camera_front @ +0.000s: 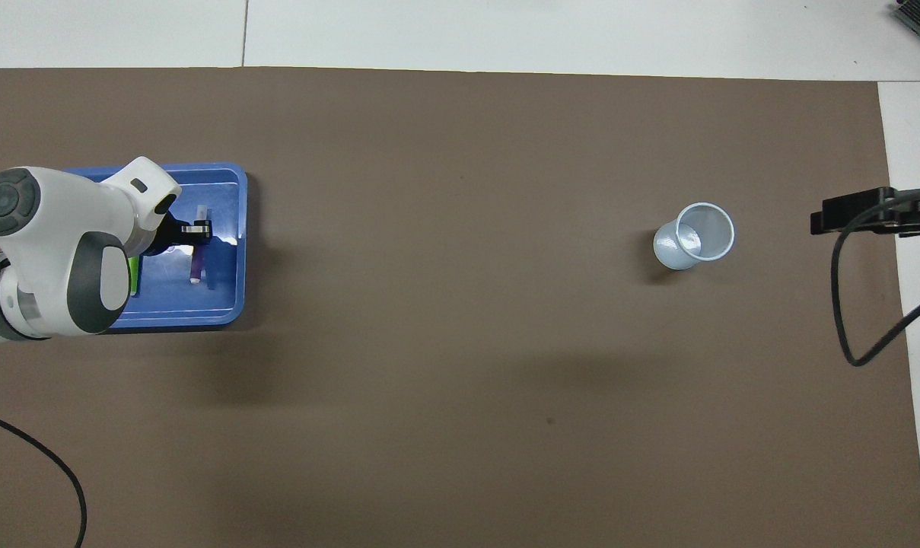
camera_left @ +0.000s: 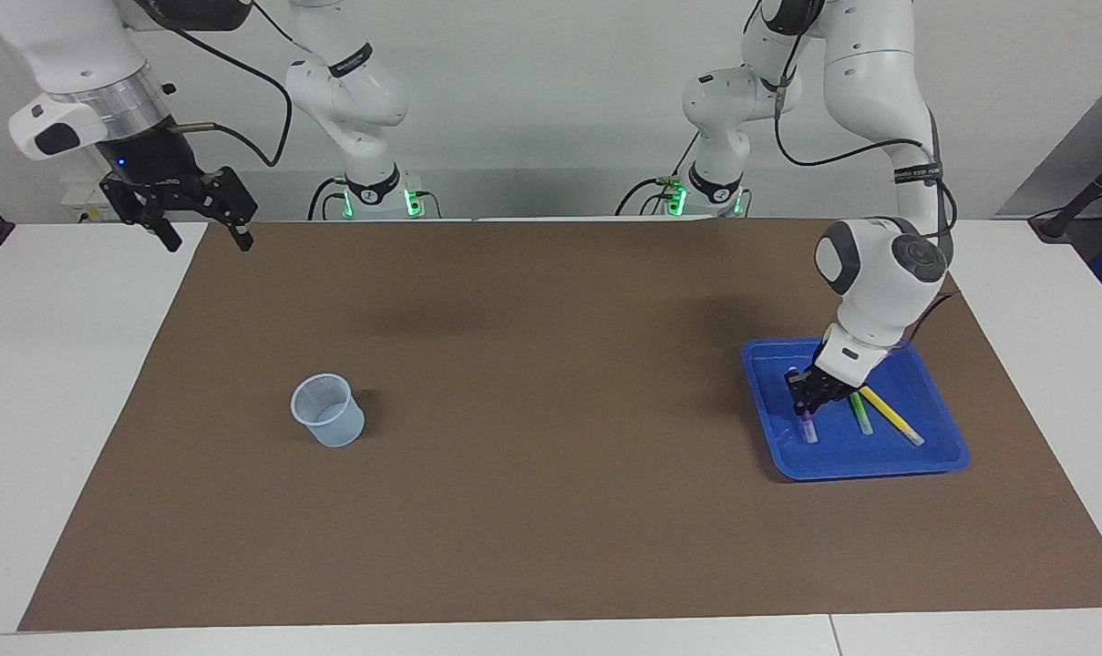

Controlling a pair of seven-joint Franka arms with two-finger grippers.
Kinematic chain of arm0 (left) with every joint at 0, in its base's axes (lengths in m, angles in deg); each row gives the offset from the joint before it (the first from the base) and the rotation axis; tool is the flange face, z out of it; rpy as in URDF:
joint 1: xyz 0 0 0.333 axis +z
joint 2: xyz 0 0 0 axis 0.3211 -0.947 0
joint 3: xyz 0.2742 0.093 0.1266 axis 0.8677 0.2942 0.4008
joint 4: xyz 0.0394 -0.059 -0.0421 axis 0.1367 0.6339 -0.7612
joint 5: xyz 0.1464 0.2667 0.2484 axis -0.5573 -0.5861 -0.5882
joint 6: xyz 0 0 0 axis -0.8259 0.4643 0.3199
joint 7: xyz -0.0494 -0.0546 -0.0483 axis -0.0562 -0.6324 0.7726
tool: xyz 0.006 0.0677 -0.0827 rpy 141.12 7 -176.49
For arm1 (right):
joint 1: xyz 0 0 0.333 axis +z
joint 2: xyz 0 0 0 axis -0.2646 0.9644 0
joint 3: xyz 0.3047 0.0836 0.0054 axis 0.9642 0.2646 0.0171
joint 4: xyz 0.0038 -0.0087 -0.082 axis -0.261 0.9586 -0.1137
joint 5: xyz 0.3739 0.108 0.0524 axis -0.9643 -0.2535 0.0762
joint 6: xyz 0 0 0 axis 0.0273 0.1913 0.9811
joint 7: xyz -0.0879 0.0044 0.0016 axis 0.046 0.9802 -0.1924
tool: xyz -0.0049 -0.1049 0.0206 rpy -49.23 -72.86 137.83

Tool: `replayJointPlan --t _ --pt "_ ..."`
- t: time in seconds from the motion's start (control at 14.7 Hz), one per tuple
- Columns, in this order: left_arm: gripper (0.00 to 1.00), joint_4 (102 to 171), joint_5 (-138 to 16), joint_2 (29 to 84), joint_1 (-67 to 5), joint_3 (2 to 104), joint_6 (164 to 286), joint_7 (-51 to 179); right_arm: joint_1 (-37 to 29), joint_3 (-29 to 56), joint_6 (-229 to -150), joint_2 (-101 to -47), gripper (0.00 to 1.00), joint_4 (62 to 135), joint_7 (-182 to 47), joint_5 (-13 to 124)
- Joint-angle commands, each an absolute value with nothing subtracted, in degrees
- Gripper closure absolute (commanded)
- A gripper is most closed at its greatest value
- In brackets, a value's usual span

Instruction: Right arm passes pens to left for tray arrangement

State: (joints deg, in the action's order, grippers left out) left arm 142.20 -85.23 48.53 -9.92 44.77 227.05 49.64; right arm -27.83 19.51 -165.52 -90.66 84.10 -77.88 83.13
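My left pincer (camera_left: pixel 808 412) is down inside the blue tray (camera_left: pixel 933 460), fingertips closed on the barrel of the purple pen (camera_left: pixel 809 430), near its middle, which slants down with its lower whitish tip at or just above the tray floor; I can't tell whether it touches. The green pen (camera_left: pixel 861 415) and the yellow pen (camera_left: pixel 892 417) lie flat in the tray just beside it, roughly parallel, toward the left arm's end of the counter (camera_left: pixel 58 410). The overhead view hides most of both under the arm's wrist.

My right pincer (camera_left: pixel 200 223) hangs in the air over the edge of the brown mat (camera_left: pixel 514 510) at the right arm's end, fingers apart, holding nothing. That arm is moving.

The clear cup (camera_left: pixel 328 410) stands upright on the mat, well apart from the tray; I see no pens in it.

Handling, my guess: the pens are light, stiff plastic sticks, smooth and round, so they roll and can pivot in a two-finger pinch. A grip at the end, unlike now, lets the free end swing. Mid-barrel, across the width, holds steadier. Not fragile, so a light squeeze is enough. I'd let go low so it doesn't bounce or roll into the green one. Looks like the last pen.
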Motion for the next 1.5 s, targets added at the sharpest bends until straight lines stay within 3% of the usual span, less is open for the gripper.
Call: replayJointPlan --t 0.0,0.07,0.2,0.27,1.02,1.16,1.43 --pt "0.54 143.6 -86.4 49.3 -9.1 44.5 228.7 49.1 -26.6 19.6 -165.5 -90.1 0.00 84.0 -78.9 84.2" --pt "0.43 143.6 -86.4 49.3 -9.1 44.5 228.7 49.1 -26.6 19.8 -165.3 -90.2 0.00 84.1 -78.8 84.2" --pt "0.10 143.6 -86.4 49.3 -9.1 44.5 228.6 49.1 -26.7 19.8 -164.6 -90.2 0.00 84.1 -78.2 84.2" --pt "0.00 143.4 -86.4 49.4 -9.1 44.5 228.0 49.1 -26.7 19.7 -164.1 -90.2 0.00 84.1 -77.7 84.3" --pt "0.00 137.0 -86.3 53.8 -9.3 44.5 215.1 52.6 -30.0 19.6 -163.2 -90.2 0.00 82.7 -74.7 87.1" --pt "0.00 135.0 -85.8 54.4 -9.6 44.4 212.0 55.0 -28.7 17.4 -161.9 -90.2 0.00 81.6 -73.5 87.3" --pt "0.00 129.9 -84.7 55.4 -9.9 44.1 202.1 59.4 -20.0 4.8 -159.8 -90.9 0.00 81.4 -69.3 86.4"
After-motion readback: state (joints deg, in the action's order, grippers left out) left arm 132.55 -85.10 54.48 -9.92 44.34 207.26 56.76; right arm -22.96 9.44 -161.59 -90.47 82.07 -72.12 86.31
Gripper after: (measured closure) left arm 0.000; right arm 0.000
